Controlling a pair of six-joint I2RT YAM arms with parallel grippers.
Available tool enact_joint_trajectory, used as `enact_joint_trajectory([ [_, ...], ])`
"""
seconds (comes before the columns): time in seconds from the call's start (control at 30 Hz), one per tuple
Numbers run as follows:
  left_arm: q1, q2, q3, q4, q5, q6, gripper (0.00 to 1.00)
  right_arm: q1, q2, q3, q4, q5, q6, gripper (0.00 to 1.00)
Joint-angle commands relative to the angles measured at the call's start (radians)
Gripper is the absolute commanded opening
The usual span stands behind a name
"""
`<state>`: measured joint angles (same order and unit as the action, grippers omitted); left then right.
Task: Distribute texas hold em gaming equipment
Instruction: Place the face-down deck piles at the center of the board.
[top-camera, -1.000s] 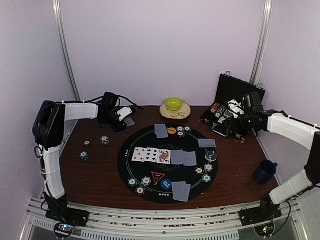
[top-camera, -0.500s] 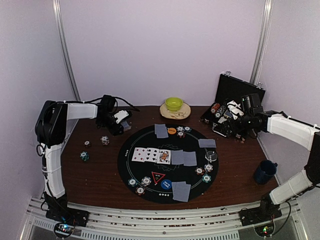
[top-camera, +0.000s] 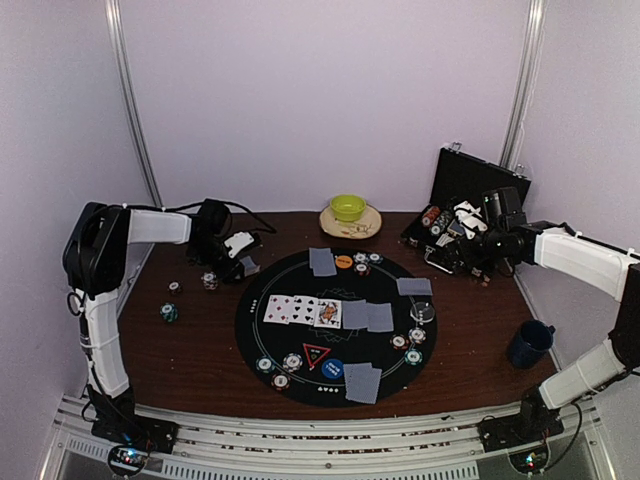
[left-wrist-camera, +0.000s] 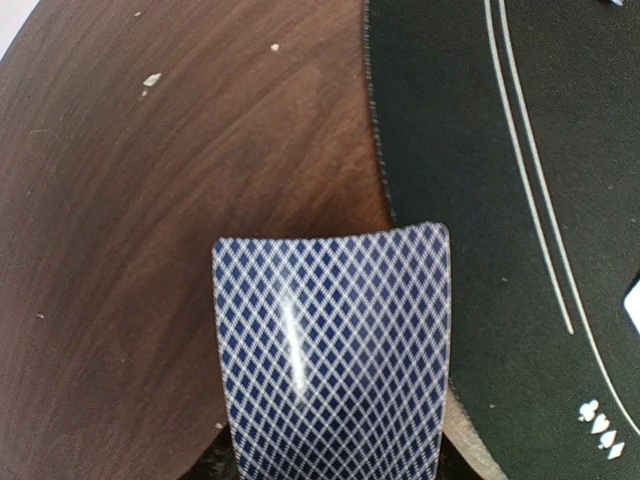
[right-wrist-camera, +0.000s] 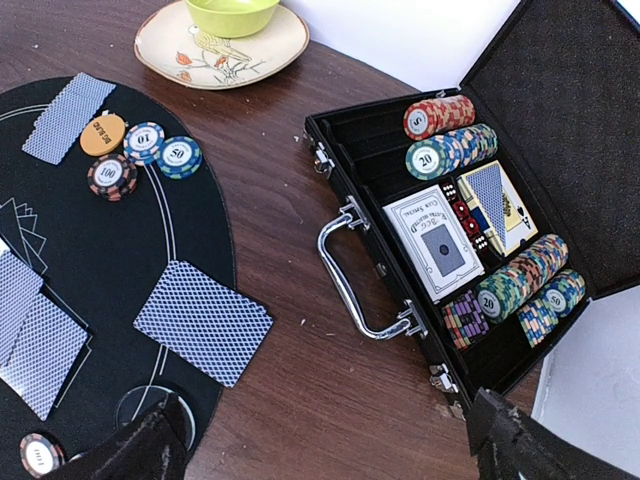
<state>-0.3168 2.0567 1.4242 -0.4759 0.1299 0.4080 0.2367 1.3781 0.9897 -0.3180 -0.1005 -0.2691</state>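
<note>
Chips (right-wrist-camera: 145, 150) read 100, 10, 20 — left tool (top-camera: 242, 257) pinches a card (left-wrist-camera: 335, 350), right tool (right-wrist-camera: 325, 455) gapes wide.

Black hard case (right-wrist-camera: 590, 150) sitting open on brown wood table (right-wrist-camera: 300, 400), striped chip rows (right-wrist-camera: 450, 150) + card decks (right-wrist-camera: 440, 245) inside. Blue-grey diamond-backed card (right-wrist-camera: 203, 322) lying face-down, overhanging black felt mat (right-wrist-camera: 110, 240) edge. Right gripper (right-wrist-camera: 325, 445) fingers standing wide apart.
</note>
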Motion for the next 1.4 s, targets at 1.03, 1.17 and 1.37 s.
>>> enact_joint_trajectory([
  [1.03,-0.027,-0.139,-0.2,0.071,0.103,0.029,0.98,-0.004,-0.014,-0.018,0.017,-0.008,-0.015,1.0],
  [1.17,-0.027,-0.172,-0.18,0.042,0.125,0.034,0.98,-0.004,-0.013,-0.017,0.017,-0.005,-0.013,1.0],
  [1.37,-0.027,-0.286,-0.13,-0.014,0.167,0.044,0.98,-0.004,-0.018,-0.011,0.02,0.001,0.019,1.0],
])
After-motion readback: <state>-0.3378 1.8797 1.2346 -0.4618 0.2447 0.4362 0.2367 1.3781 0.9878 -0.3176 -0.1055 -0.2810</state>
